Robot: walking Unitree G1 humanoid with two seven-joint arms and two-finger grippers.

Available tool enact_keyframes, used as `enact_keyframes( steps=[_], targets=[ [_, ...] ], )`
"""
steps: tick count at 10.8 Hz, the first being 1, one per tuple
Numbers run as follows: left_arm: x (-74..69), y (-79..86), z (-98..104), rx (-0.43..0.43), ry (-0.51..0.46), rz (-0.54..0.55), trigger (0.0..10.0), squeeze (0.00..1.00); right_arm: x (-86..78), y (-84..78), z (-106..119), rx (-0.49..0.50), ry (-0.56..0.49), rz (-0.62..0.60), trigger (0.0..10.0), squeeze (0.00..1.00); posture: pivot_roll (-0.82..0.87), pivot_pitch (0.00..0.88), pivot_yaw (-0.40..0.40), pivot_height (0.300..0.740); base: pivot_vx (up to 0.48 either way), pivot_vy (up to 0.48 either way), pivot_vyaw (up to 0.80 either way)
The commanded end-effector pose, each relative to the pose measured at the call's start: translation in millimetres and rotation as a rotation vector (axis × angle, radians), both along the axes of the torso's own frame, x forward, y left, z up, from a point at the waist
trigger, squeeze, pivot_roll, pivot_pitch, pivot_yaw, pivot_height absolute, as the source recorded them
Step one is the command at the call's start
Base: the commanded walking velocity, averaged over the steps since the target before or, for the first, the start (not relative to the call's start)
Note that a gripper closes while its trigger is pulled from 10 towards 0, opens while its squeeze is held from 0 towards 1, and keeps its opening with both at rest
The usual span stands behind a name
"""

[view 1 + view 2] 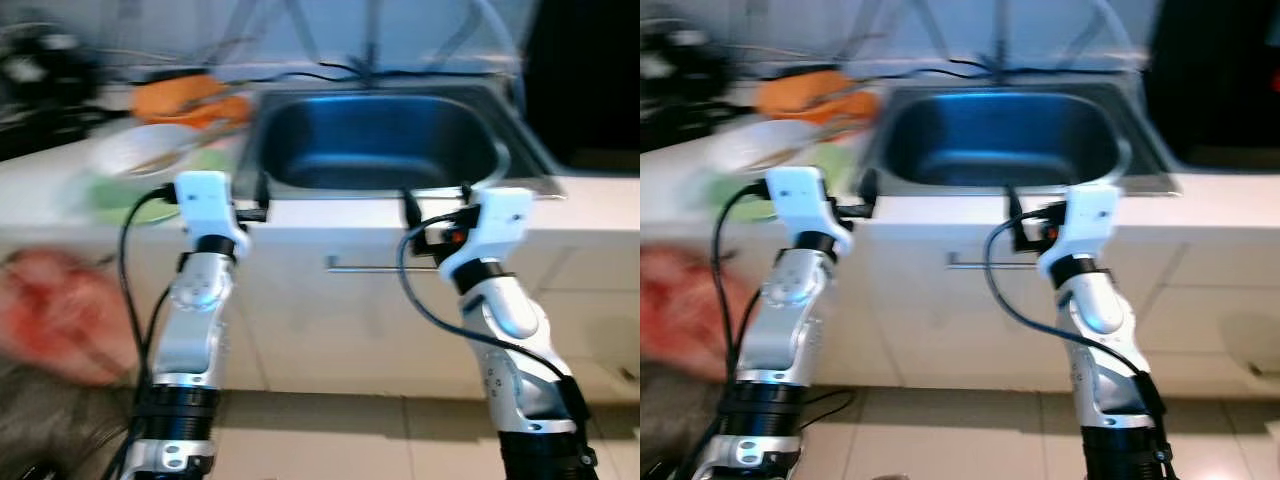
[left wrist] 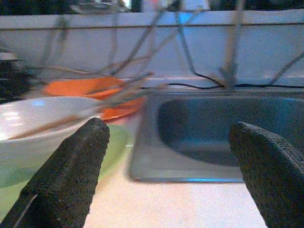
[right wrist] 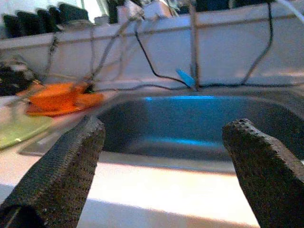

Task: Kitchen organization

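A white table (image 1: 330, 215) carries a steel sink (image 1: 385, 140), with a white bowl (image 1: 140, 150) on a green plate (image 1: 125, 200) and orange dishes (image 1: 185, 98) to the robot's left of the basin. Both arms are raised at the table's front edge: the left gripper (image 2: 166, 161) points toward the bowl and the sink's corner, the right gripper (image 3: 171, 161) at the basin, each with fingers spread wide and holding nothing. The blurred frames show no writing that can be read.

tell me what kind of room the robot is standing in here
Most likely a home kitchen. A steel sink is set into a pale countertop, with dishes stacked beside it: a white bowl on a green plate and orange dishes. Both grippers are raised open at the counter edge.
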State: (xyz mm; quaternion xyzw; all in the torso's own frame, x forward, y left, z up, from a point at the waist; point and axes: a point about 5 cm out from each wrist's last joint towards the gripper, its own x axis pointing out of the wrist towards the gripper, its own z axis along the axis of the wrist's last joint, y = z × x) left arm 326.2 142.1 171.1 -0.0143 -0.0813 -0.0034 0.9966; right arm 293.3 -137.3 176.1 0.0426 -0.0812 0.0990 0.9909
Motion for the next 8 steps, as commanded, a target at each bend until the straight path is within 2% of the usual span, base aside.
enact_keyframes(
  steps=[1,7,8],
  targets=[
    [1.6,-1.4,-0.5,-0.003,0.011,-0.006,10.0,0.00,0.1,-0.7,6.6,-0.006,-0.032,-0.003,10.0,0.00,0.04,0.000,0.072,0.740,0.285,-0.322,0.00],
    [3.4,-0.7,-2.1,-0.005,0.022,0.006,10.0,0.00,0.8,-0.2,7.3,-0.022,-0.040,0.000,10.0,0.00,0.04,0.000,0.066,0.740,0.267,-0.389,0.00],
    [2.9,-0.8,-2.0,-0.025,0.018,0.007,10.0,0.00,0.3,0.2,7.2,-0.024,-0.040,0.001,10.0,0.00,0.04,0.000,0.065,0.740,0.000,0.000,0.00]
  ],
)
